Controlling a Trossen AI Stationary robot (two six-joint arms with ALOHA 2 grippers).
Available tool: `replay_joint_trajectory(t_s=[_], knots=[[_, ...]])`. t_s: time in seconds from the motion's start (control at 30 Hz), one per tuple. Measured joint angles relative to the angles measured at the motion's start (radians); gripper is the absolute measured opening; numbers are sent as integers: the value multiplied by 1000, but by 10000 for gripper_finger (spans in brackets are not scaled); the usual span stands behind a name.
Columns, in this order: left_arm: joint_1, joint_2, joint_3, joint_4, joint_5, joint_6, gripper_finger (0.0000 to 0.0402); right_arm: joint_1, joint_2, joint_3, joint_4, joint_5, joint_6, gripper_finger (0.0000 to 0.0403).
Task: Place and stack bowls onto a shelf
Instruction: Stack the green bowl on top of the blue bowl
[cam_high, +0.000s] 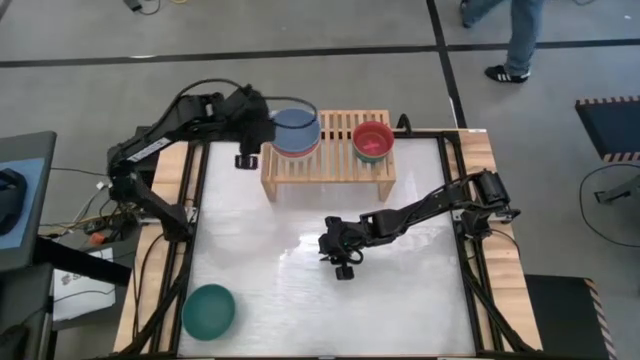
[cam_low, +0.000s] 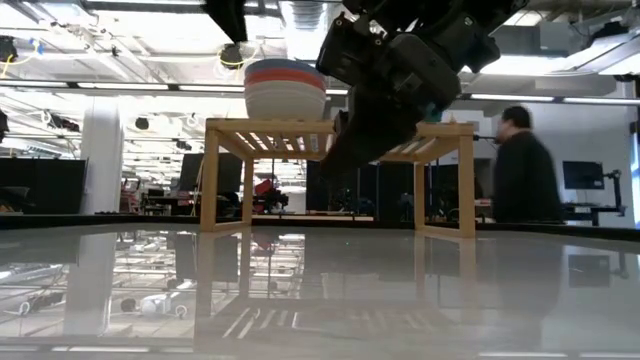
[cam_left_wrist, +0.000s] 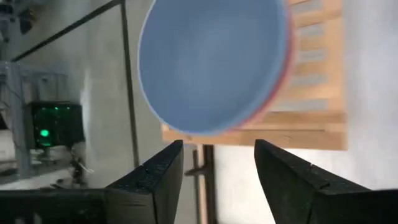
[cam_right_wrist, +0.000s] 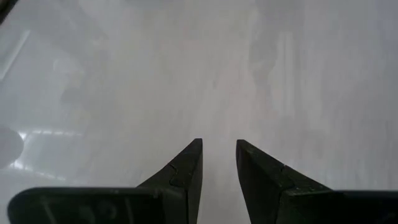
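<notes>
A stack of bowls with a slate blue one on top (cam_high: 296, 130) stands on the left end of the light-wood shelf (cam_high: 330, 165); in the low view the stack (cam_low: 286, 88) shows red and pale rims beneath. A red bowl inside a green one stands on the shelf's right part. A teal bowl (cam_high: 208, 311) rests on the table near the front left corner. My left gripper (cam_high: 268, 127) is open just left of the blue stack, and its fingers (cam_left_wrist: 158, 174) stand short of the bowl (cam_left_wrist: 211, 62). My right gripper (cam_high: 323, 244) hovers over mid-table, slightly open and empty (cam_right_wrist: 219, 163).
The white tabletop (cam_high: 300, 300) has bare room between the shelf and the front edge. A person walks on the floor beyond the table's far right (cam_high: 515, 40) and shows behind the shelf in the low view (cam_low: 520, 170).
</notes>
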Motion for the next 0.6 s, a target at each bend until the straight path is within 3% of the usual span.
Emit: replay_joint_trajectory(t_s=[0.2, 0.3, 0.43, 0.6], knots=[[-111, -91, -3, -184, 67, -353, 185, -21, 0, 0, 64, 71, 83, 123], [-189, -150, -73, -236, 113, -548, 185, -28, 0, 0, 111, 106, 115, 123], [-335, -271, -281, -219, 217, -734, 184, -37, 0, 0, 127, 107, 123, 123], [-556, -409, -634, -112, 217, -1011, 184, -38, 0, 0, 127, 107, 139, 123]])
